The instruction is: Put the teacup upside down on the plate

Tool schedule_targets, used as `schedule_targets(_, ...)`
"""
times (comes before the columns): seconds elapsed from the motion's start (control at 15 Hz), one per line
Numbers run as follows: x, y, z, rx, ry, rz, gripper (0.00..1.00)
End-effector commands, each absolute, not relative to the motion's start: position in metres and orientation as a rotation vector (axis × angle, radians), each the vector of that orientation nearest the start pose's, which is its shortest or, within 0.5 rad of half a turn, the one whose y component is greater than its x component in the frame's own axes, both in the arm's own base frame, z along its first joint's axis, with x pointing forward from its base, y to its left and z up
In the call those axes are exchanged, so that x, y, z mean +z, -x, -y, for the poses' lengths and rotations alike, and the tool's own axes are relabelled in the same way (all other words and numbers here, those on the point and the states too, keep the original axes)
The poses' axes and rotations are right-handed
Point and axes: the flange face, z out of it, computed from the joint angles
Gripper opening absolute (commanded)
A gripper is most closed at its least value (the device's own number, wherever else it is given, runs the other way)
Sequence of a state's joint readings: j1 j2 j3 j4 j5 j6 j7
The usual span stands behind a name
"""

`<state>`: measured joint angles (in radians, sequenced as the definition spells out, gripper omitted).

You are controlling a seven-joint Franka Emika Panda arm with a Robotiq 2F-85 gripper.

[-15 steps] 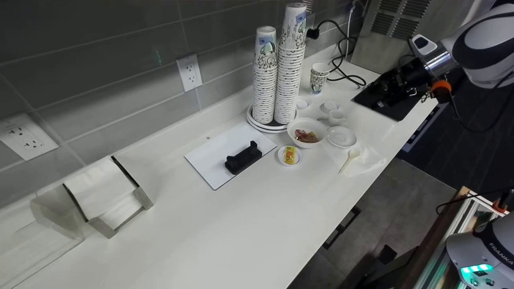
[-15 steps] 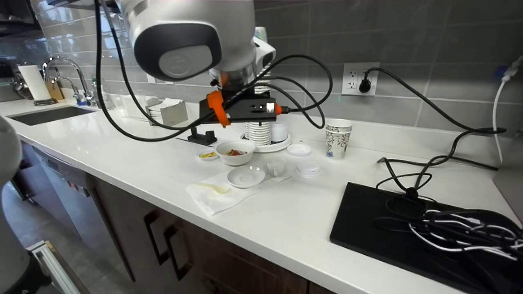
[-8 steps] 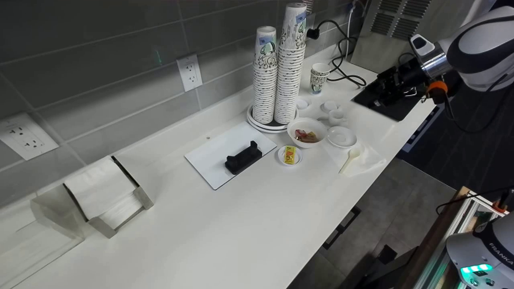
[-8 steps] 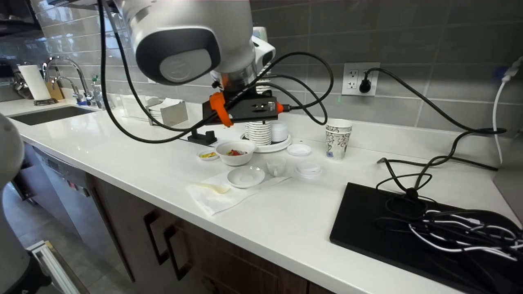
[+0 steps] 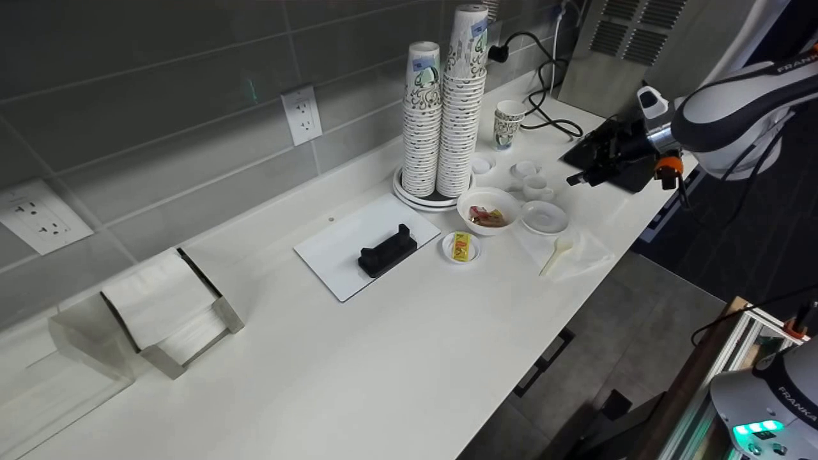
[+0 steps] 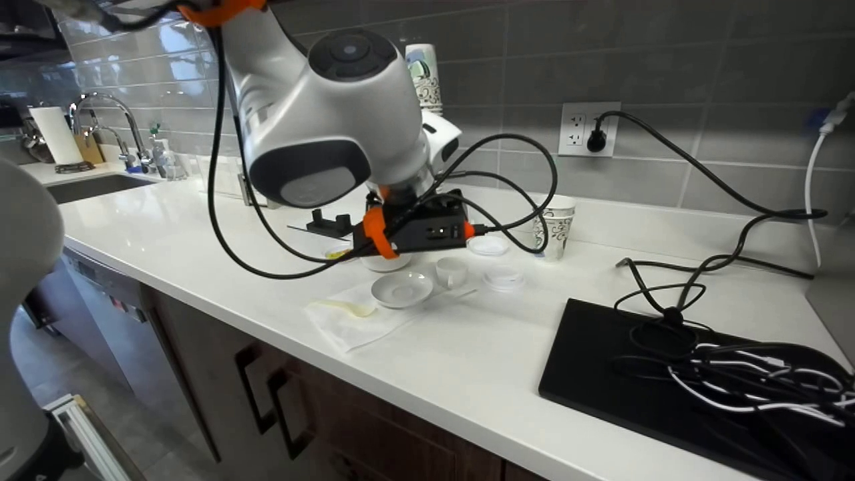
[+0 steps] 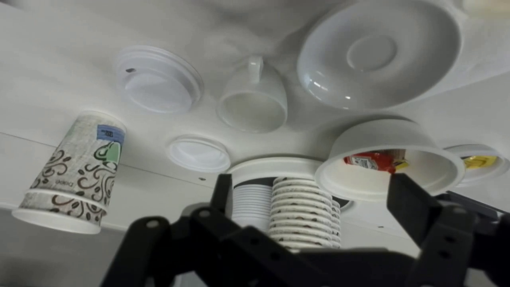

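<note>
The small white teacup [image 5: 535, 188] stands upright on the counter, in both exterior views [image 6: 451, 272] and in the upside-down wrist view [image 7: 252, 105]. Its handle points to the top of the wrist view. The flat white plate [image 5: 544, 218] lies beside it, apart from it; it also shows in an exterior view [image 6: 402, 290] and in the wrist view [image 7: 376, 56]. My gripper [image 5: 575, 179] is above the counter near the teacup. In the wrist view the gripper [image 7: 310, 181] is open with nothing between its fingers. In an exterior view its fingers are hidden behind its mount [image 6: 414, 230].
The white food bowl [image 5: 501, 199] stands close beside the plate. Tall paper cup stacks [image 5: 420, 153] stand behind it. Two white lids [image 5: 525, 168] and a short cup stack [image 5: 508, 124] are near the teacup. A spoon [image 5: 555, 257] lies on a napkin in front.
My gripper has moved lower and closer to the teacup; in an exterior view it shifted left and down. The arm has tilted. The teacup and plate have not moved.
</note>
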<state>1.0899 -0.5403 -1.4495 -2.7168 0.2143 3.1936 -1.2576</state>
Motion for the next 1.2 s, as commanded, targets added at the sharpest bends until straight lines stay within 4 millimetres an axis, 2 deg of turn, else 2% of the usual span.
schedule_targets(0.0,0.269,-0.424,0.162,-1.147,2.713,0.811,1.00)
schedule_targets(0.27,0.235,-0.435,0.182,-1.171,2.691,0.838,1.00)
schedule_targets(0.47,0.223,-0.446,0.195,-1.221,2.673,0.771,1.00)
schedule_targets(0.73,0.214,-0.459,0.203,-1.255,2.640,0.707,1.00)
schedule_targets(0.8,0.212,-0.463,0.203,-1.261,2.630,0.690,0.95)
schedule_targets(0.87,0.211,-0.465,0.203,-1.258,2.626,0.679,0.82)
schedule_targets(1.0,0.206,-0.469,0.203,-1.249,2.620,0.653,0.80)
schedule_targets(1.13,0.204,-0.472,0.202,-1.238,2.620,0.631,0.73)
